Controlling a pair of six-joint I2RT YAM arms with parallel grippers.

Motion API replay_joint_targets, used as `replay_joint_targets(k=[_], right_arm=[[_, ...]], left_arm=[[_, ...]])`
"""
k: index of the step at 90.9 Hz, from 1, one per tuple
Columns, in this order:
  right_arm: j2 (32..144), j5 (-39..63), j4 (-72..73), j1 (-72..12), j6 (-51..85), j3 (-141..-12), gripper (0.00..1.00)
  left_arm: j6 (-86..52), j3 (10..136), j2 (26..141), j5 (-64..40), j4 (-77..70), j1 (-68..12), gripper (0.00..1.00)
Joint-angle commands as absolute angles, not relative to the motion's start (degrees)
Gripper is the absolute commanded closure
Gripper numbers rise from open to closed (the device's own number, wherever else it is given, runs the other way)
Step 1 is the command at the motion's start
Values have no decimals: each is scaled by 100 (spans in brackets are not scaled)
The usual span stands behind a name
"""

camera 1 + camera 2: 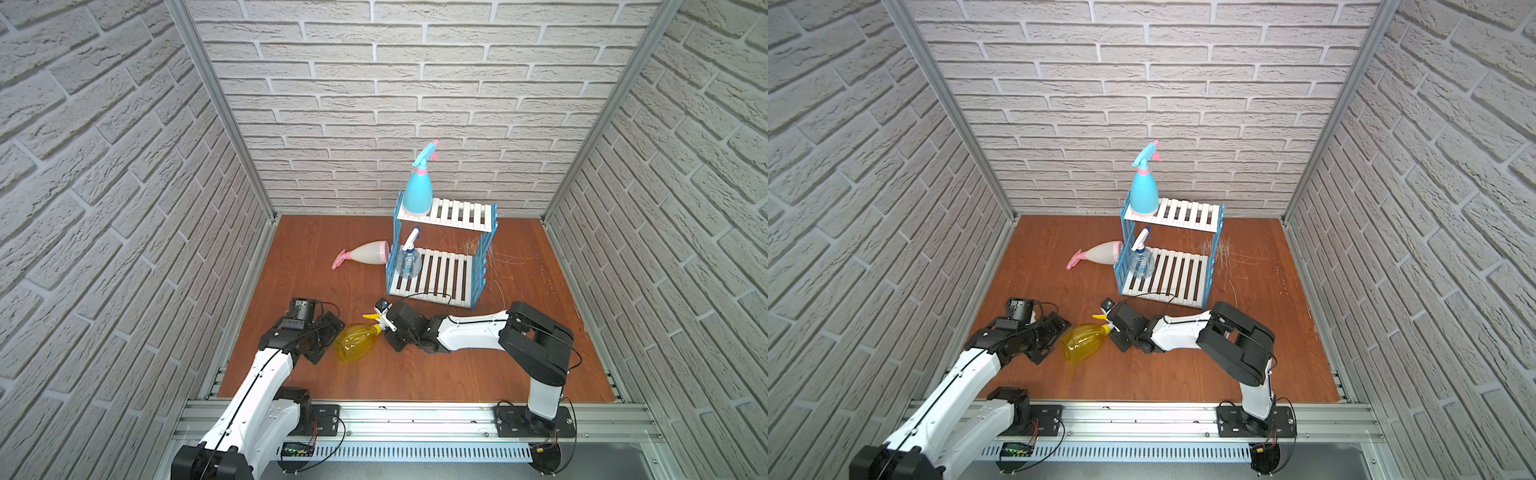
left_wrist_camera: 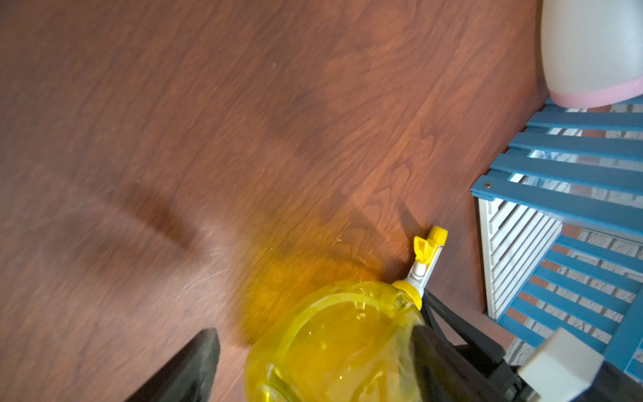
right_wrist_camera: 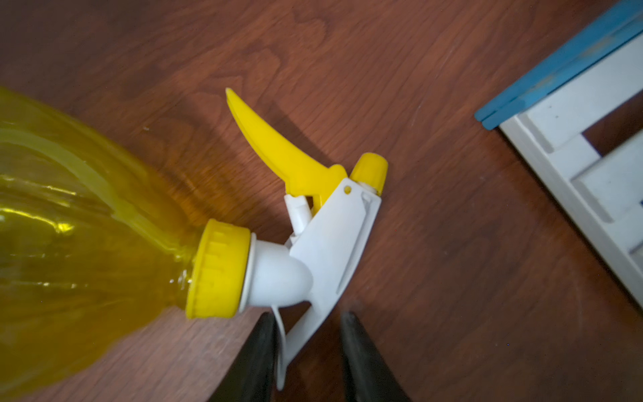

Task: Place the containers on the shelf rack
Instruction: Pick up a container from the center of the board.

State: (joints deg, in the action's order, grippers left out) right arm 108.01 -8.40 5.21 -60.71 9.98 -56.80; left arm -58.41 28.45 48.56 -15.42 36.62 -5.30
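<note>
Right gripper [image 3: 308,316]: fingers narrow, straddling the white sprayer head [image 3: 334,236] of the yellow bottle [image 1: 355,343]. One finger touches it, a gap shows at the other, so not clamped. Left gripper [image 1: 331,340]: wide, with the bottle's round base at its fingers. Bottle lies on its side on the table [image 1: 415,374], in front of the shelf rack [image 1: 457,216], apart from it. Looks empty, so probably light, thin-walled, slick and prone to roll. Best hold is likely the neck at the yellow collar [image 3: 217,269].
</note>
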Motion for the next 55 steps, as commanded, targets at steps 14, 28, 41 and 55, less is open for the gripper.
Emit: replay_joint_targets(k=[14,28,41,55], right_arm=[[10847,-823,259,-6086,930,-5601,85],[10677,-992,377,-6082,981,-5413,97],[10178,-1257,640,-6083,866,-5039,97],[9231,-1316,938,-6082,273,-4570,97]], left_arm=[[-5688,2895,4566,-1041,4024,-569,7],[-5393,3095,4347,-448,4330,-558,5],[-4789,3464,4251,-258,4234,-554,4],[-3646,3926,4321,-1212,3396,-566,5]])
